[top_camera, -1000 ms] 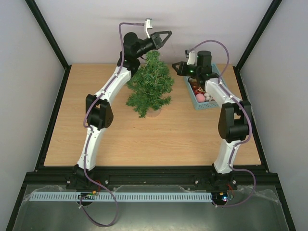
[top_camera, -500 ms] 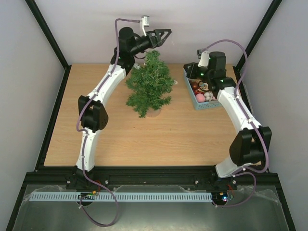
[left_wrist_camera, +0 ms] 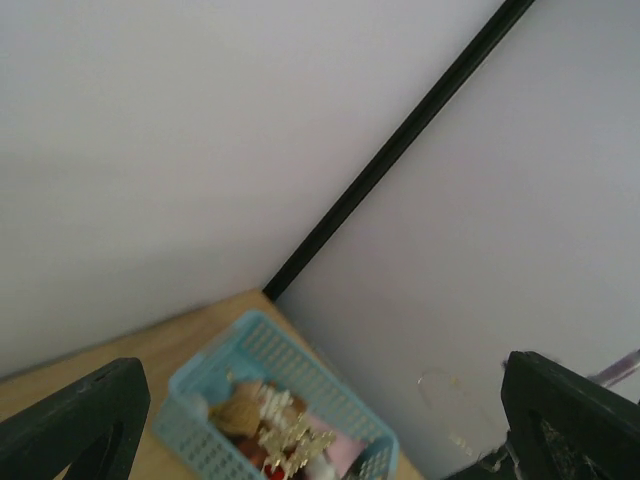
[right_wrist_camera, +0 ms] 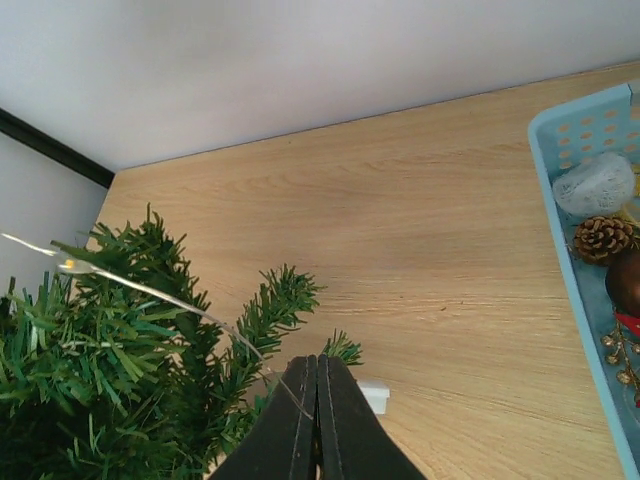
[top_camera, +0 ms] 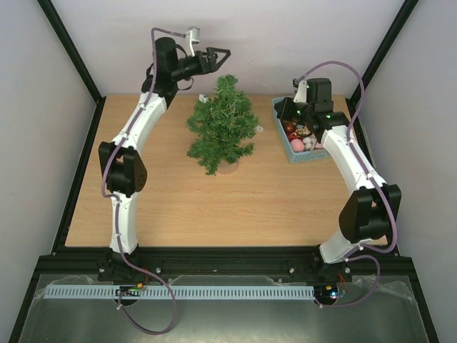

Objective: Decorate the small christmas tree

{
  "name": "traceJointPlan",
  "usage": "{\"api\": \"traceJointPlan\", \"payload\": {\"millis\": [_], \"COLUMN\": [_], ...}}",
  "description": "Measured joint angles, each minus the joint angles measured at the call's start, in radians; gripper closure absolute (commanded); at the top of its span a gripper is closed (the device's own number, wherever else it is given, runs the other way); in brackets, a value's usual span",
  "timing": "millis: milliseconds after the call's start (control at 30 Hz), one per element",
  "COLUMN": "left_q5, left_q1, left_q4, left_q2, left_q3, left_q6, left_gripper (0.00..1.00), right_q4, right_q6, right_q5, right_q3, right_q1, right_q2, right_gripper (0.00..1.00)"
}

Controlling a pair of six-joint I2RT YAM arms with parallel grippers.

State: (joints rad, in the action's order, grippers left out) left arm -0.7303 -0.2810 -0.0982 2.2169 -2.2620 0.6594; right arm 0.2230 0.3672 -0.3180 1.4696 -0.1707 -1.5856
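Note:
The small christmas tree [top_camera: 223, 127] stands at the back middle of the table; its branches [right_wrist_camera: 110, 350] fill the lower left of the right wrist view. High above the back edge, left of the tree top, my left gripper [top_camera: 218, 56] is open with nothing between its fingers [left_wrist_camera: 80, 420]. My right gripper [top_camera: 280, 107] hovers between the tree and the light-blue basket [top_camera: 285, 146]. It [right_wrist_camera: 316, 364] is shut on a thin light wire [right_wrist_camera: 150, 292] that runs out of the branches.
The basket's rim [right_wrist_camera: 560, 230] shows a pine cone [right_wrist_camera: 602, 238], a white ball [right_wrist_camera: 595, 185] and other ornaments; the left wrist view shows a gold snowflake [left_wrist_camera: 290, 440] in it. A small white box [right_wrist_camera: 373, 395] lies on the table by the tree.
My left gripper has stayed open and pulled back to the left, away from the tree top. The right arm's elbow swung out to the right, its gripper staying shut by the basket.

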Motion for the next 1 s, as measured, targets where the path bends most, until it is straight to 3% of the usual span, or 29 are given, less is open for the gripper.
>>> {"api": "traceJointPlan", "payload": {"millis": [200,367,633,867,1000], "left_q5": [0.044,0.148,0.367,0.436,0.463], "left_q1": [0.040,0.103,0.130,0.114,0.077], "left_q4": [0.074,0.123,0.194,0.245,0.324], "left_q2": [-0.103,-0.237,-0.684,-1.030,-1.139], "left_q3": [0.168,0.297,0.678,0.985,1.085], "left_q6": [-0.038,-0.062,-0.080,-0.039,-0.022], "left_gripper": [0.01,0.01,0.01,0.01,0.01], "right_q4": [0.047,0.072,0.166,0.218,0.226], "right_q6": [0.015,0.017,0.037,0.072,0.110], "right_q5": [0.023,0.034,-0.010,-0.066,-0.101], "right_q3": [0.022,-0.073,-0.207,-0.278,-0.340], "right_q1": [0.000,0.000,-0.005,-0.070,-0.116], "right_q2": [-0.009,0.049,0.248,0.351,0.380], "right_gripper": [0.99,0.99,0.99,0.99,0.99]}}
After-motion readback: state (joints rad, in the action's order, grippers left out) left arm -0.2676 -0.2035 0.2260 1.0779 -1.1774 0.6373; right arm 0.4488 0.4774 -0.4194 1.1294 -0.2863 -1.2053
